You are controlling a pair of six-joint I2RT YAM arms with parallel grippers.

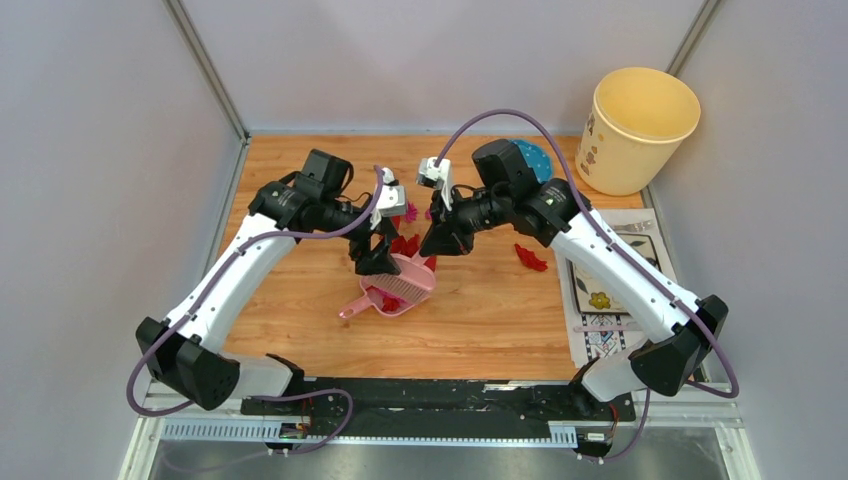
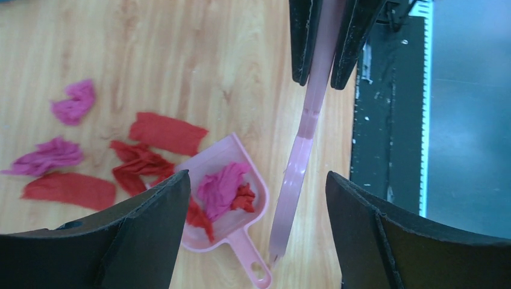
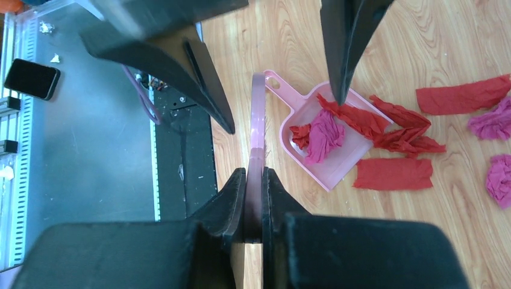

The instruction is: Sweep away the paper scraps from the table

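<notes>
Two cabled robot arms [image 1: 235,265] are sitting bolted to a table [image 1: 490,330] in a lab test cell, grey walls [image 1: 100,150] and a metal rail [image 1: 420,433] enclosing it.

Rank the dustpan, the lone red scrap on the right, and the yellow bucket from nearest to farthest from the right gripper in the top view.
From the right gripper, shut on the hand brush:
1. Pink dustpan, just left of it, toward the near edge.
2. Lone red scrap, by itself out to its right.
3. Yellow bucket, at the far right corner.
</notes>
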